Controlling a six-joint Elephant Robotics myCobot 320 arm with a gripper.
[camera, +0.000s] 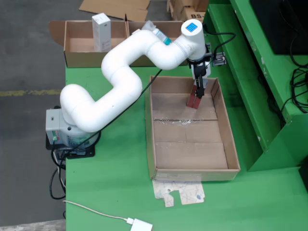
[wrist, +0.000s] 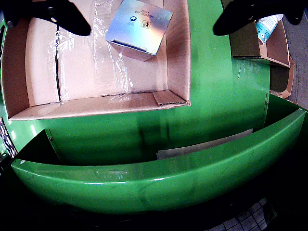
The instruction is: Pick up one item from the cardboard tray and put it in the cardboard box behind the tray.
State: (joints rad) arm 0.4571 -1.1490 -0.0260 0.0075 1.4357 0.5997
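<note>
A small box with dark red sides point(camera: 194, 101) stands in the far right part of the cardboard tray point(camera: 192, 173). In the wrist view its shiny silver top point(wrist: 139, 25) lies between my two black fingers point(wrist: 57, 14), which stand well apart from it on both sides. My gripper point(camera: 198, 90) point(wrist: 151, 29) hangs open just over the box without touching it. Behind the tray is the cardboard box point(camera: 82, 57) point(wrist: 274, 50). It holds an upright white carton point(camera: 101, 32) and a bottle with a teal label point(camera: 162, 37) point(wrist: 267, 26).
A green rack point(camera: 260, 96) runs along the tray's right side, and its curved green edge point(wrist: 159, 185) fills the lower wrist view. Clear tape point(camera: 180, 121) crosses the tray floor. A paper scrap point(camera: 180, 192) and a white adapter with its cable point(camera: 142, 225) lie near the table's front.
</note>
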